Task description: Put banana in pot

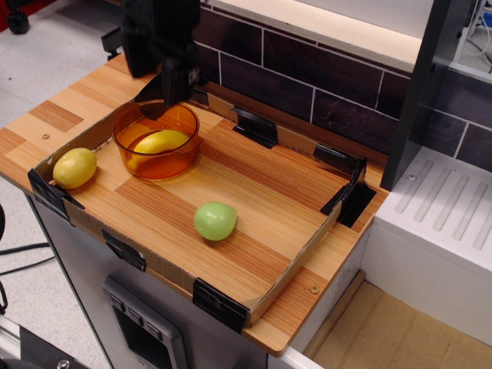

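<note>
Banana [159, 142]: lying inside the pot [178, 157], near the worktop's [254, 200] back-left corner.
Pot: translucent orange, upright, standing on the wood.
My hand [163, 58]: above the pot's back rim, clear of the banana, holding nothing; its fingers are too dark for me to tell how wide they stand.
Yellow lemon-like fruit [74, 167]: left edge, just beside the pot.
Green round fruit [215, 221]: toward the front edge, well apart from the pot.
</note>
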You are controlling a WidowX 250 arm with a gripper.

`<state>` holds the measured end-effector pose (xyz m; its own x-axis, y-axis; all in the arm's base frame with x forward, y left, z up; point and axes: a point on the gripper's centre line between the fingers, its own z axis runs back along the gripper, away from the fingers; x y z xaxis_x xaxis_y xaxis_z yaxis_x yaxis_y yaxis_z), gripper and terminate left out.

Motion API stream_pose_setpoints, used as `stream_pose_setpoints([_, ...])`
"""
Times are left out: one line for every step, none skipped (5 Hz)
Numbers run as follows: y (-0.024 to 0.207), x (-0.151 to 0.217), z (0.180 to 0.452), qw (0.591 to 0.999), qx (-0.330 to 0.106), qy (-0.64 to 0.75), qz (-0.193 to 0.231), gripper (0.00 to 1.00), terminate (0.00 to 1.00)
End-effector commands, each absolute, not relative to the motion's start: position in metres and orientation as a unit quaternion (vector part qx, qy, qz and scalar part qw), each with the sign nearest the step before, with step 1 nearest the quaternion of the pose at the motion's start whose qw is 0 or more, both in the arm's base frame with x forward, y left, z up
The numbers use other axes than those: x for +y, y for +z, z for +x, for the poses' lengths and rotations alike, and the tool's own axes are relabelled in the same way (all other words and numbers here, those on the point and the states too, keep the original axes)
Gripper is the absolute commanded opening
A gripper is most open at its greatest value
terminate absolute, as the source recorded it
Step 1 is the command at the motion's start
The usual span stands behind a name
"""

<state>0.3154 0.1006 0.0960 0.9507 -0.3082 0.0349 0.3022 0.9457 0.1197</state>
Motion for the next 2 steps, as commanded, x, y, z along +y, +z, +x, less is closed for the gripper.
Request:
stream_pose_setpoints([0.1428, 0.1107, 0.3226, 0.985, -0.071, -0.152, 0.051, 1.00, 0.00])
stream_pose_setpoints([0.1428, 0.1107, 0.3226, 0.985, -0.071, -0.152, 0.051, 1.00, 1.00])
